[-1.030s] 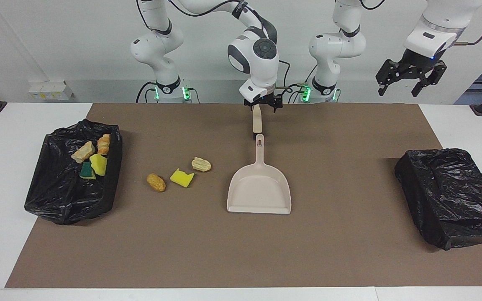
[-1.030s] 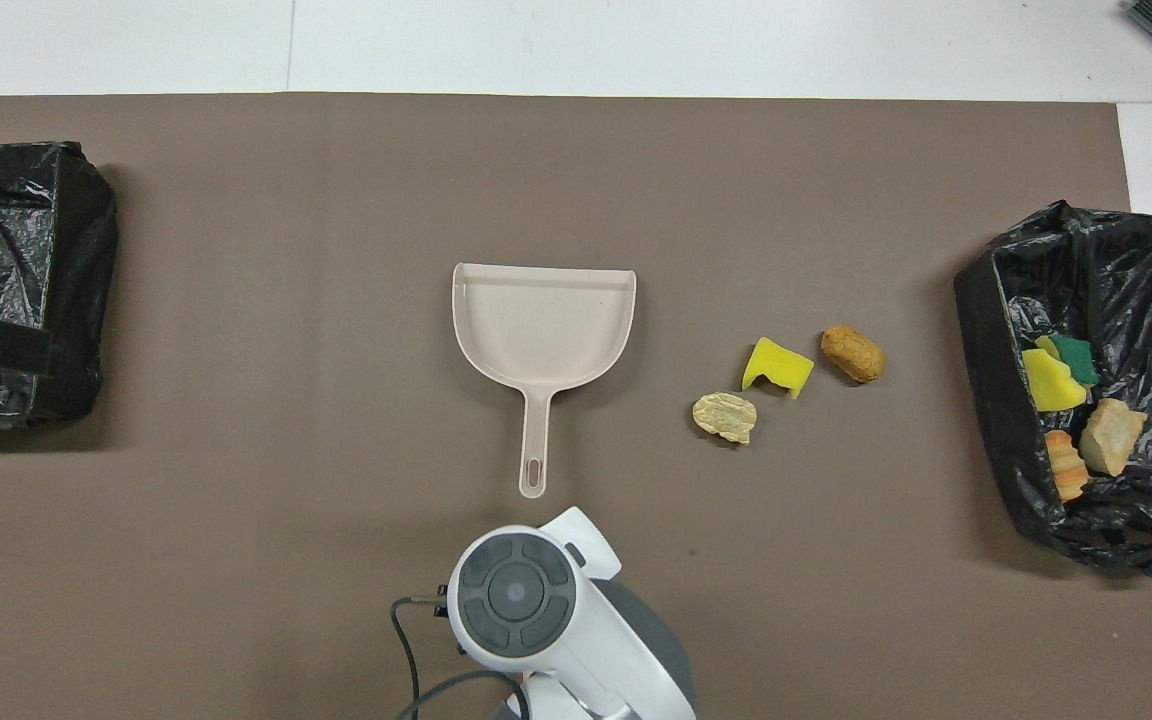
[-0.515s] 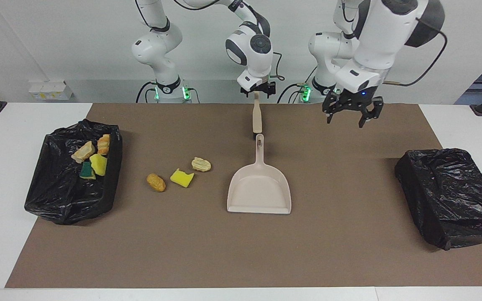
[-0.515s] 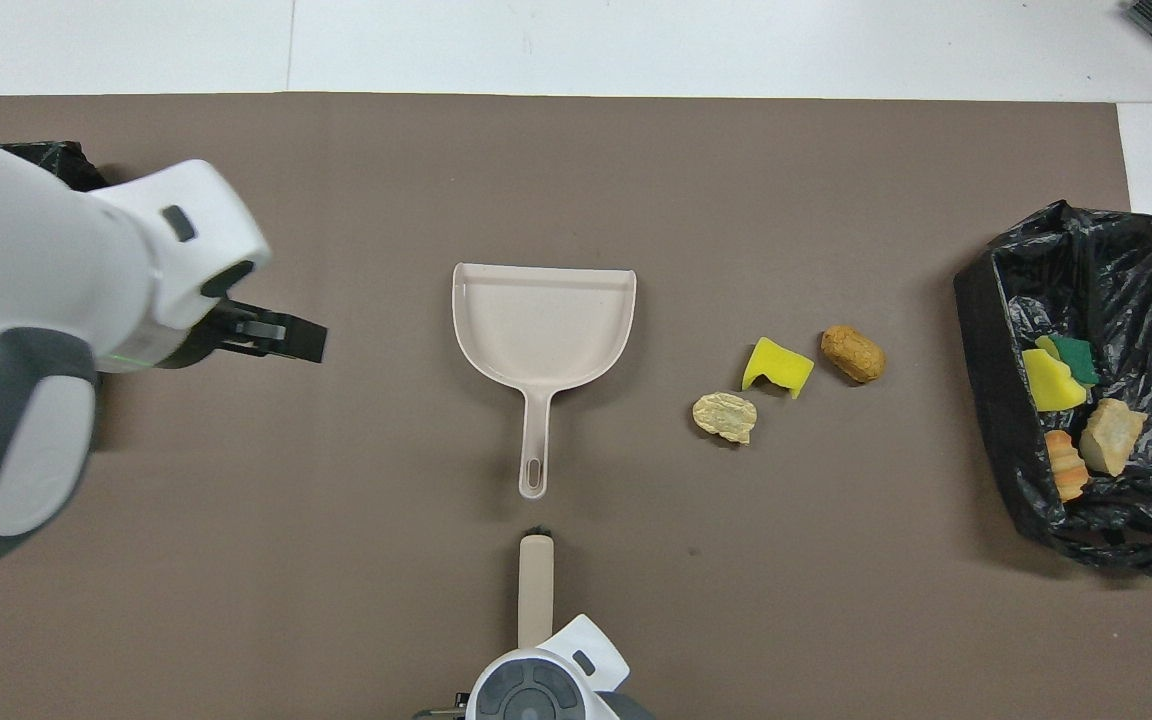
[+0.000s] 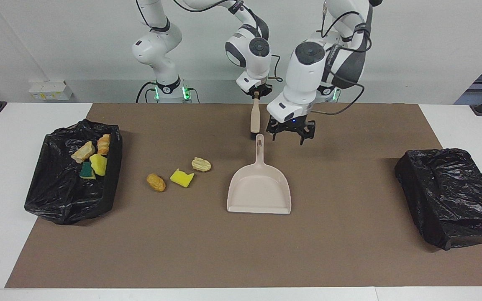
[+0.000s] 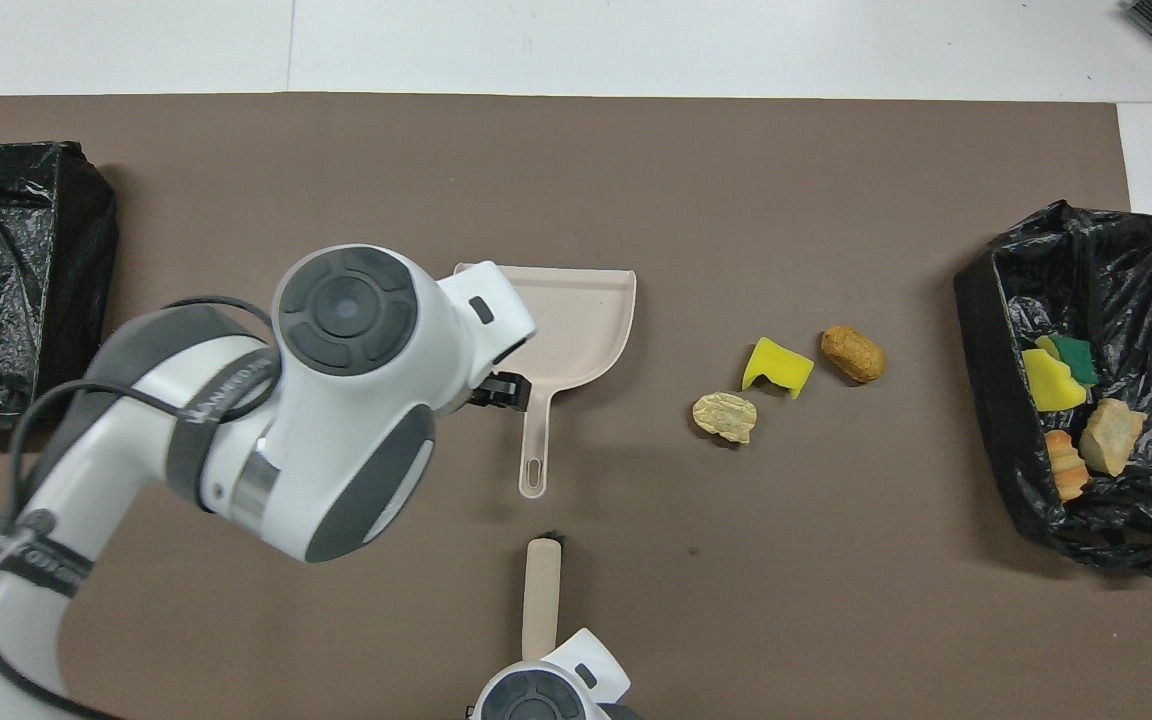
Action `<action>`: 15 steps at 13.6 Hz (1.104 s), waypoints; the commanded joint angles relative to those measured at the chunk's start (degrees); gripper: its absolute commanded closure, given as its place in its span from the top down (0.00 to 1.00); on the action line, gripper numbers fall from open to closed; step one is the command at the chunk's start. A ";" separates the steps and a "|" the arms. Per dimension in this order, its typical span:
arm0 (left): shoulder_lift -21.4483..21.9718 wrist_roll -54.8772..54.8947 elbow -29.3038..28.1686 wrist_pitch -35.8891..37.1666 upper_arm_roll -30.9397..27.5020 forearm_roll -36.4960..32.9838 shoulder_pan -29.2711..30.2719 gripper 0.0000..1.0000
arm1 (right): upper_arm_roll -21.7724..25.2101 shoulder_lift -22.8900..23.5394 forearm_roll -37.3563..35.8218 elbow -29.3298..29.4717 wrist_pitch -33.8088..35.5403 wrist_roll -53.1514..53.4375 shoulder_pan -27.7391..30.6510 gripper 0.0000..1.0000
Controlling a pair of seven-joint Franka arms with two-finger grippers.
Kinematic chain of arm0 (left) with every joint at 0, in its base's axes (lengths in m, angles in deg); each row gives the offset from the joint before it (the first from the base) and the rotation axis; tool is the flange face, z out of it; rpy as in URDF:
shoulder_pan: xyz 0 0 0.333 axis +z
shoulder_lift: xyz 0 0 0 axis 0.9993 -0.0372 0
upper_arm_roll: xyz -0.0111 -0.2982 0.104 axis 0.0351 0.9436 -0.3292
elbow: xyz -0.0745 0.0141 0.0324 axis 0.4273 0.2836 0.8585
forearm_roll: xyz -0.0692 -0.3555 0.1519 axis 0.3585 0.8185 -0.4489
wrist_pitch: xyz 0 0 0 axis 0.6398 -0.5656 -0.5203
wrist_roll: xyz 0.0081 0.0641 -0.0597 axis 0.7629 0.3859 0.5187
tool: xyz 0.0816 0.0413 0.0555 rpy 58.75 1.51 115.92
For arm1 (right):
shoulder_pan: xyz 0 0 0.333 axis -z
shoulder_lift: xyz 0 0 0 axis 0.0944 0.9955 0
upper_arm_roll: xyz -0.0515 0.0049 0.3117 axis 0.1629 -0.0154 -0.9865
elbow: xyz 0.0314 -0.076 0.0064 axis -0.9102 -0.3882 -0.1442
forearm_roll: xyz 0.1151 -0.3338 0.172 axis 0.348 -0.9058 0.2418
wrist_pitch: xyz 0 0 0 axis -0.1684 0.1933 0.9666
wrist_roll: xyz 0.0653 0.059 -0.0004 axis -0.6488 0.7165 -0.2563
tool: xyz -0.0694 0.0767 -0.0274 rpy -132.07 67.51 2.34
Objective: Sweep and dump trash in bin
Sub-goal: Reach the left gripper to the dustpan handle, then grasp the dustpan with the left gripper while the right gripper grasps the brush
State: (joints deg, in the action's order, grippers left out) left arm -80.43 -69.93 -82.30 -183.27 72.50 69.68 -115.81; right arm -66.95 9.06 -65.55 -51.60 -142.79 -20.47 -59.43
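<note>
Three pieces of trash lie on the brown mat: a brown lump (image 5: 156, 182), a yellow sponge piece (image 5: 181, 177) and a tan lump (image 5: 201, 164). Several more pieces (image 5: 91, 158) lie in the black-bagged bin (image 5: 69, 196) at the right arm's end. The beige dustpan (image 5: 259, 188) lies flat mid-mat, its handle (image 6: 534, 450) pointing toward the robots. My right gripper (image 5: 257, 93) is shut on the beige brush (image 5: 255, 119), which hangs tilted over the mat just short of the handle's end. My left gripper (image 5: 288, 136) hovers open, well above the mat beside the dustpan handle.
A second black-bagged bin (image 5: 450, 192) stands at the left arm's end of the mat (image 5: 349, 251). In the overhead view my left arm's wrist (image 6: 356, 400) covers part of the dustpan (image 6: 586, 320).
My left arm swung from over the bin at its own end to the middle and came down beside the dustpan handle. My right gripper closed on the brush and drew back toward the robots.
</note>
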 commanded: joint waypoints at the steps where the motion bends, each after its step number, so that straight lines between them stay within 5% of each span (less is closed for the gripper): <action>1: -1.41 -4.70 -5.71 -8.07 -1.05 -0.23 -4.12 1.00 | 0.21 -0.87 1.38 -0.61 -0.48 1.10 0.04 0.00; 5: -3.88 -9.28 -7.82 -12.47 -1.05 -0.23 -5.54 1.00 | 0.74 -4.29 -0.63 -1.65 4.69 1.28 4.78 0.00; 8: -3.97 -10.26 -8.62 -13.80 -1.05 -0.23 -6.34 1.00 | 0.65 -13.49 -6.25 -6.73 11.45 -0.65 10.66 0.00; 11: -3.97 -10.00 -9.67 -14.33 -1.05 -0.23 -6.34 0.86 | 0.65 -20.29 -10.56 -9.04 18.74 -6.71 19.26 0.00; 15: -3.97 -9.47 -9.85 -14.77 -1.05 -0.23 -6.25 0.57 | 0.65 -20.21 -19.68 -8.43 20.35 -19.33 33.33 0.00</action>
State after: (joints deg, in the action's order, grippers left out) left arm -85.26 -79.08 -90.49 -196.45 72.48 69.68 -120.89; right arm -65.79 -11.03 -81.33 -59.62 -122.47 -33.52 -31.40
